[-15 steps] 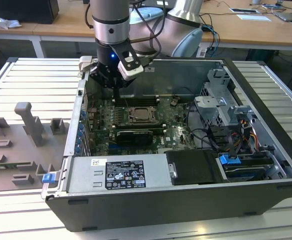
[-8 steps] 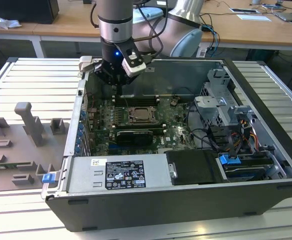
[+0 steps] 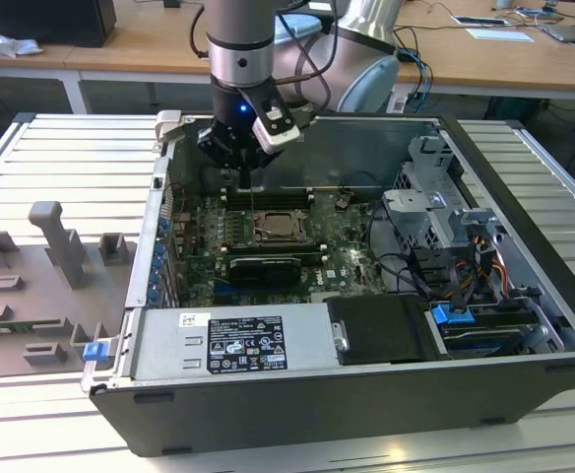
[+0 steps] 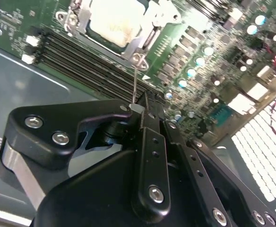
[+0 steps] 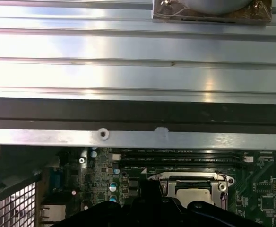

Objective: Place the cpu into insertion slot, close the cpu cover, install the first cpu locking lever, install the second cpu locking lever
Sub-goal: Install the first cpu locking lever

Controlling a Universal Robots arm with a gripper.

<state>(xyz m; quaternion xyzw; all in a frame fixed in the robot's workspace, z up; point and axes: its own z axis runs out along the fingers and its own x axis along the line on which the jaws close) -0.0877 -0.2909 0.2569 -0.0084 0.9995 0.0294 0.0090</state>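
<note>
The cpu (image 4: 113,21) lies in the insertion slot, its pale top showing through the window of the cpu cover (image 4: 80,19), which lies flat over it. In the exterior view the cpu (image 3: 274,229) sits mid-motherboard inside the open computer case. My gripper (image 4: 137,109) hovers just beyond the socket's far edge, over the memory slots. Its fingers are shut on the tip of a thin wire locking lever (image 4: 135,85), which rises from the socket corner up to the fingertips. The exterior view has the gripper (image 3: 247,173) above the socket's back side. The first wrist view also shows the cover (image 5: 190,178).
Long black memory slots (image 4: 81,56) run beside the socket. The case's back wall (image 3: 297,148) stands close behind the gripper. A power supply (image 3: 238,340) fills the front, a drive cage with cables (image 3: 445,227) the exterior view's right. A grey fixture tray (image 3: 41,286) lies outside.
</note>
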